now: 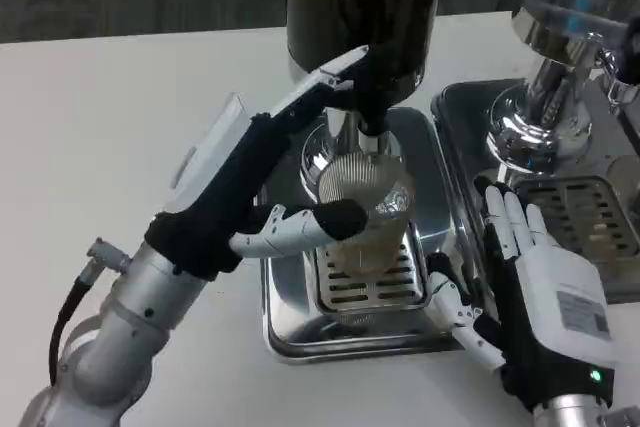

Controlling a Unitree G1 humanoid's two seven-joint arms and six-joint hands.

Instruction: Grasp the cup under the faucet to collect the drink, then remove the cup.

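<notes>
Cup point(365, 202): clear ribbed plastic, light, easily crushed, under faucet point(372, 112) above drip tray point(290, 322); left robot hand point(300, 222) open by the faucet; right robot hand point(535, 277) spread, empty, on counter point(90, 127)

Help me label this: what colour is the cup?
Clear ribbed cup, best seen in the head view.

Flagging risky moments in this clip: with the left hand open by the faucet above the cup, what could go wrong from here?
1. The left hand is open by the faucet, not holding the clear cup; the ribbed wall could slip or tilt and spill the drink.
2. The cup sits close under the faucet, so lifting it out may knock the rim.
3. The right hand rests by the drip tray; a wide pull-out could hit it.
</notes>
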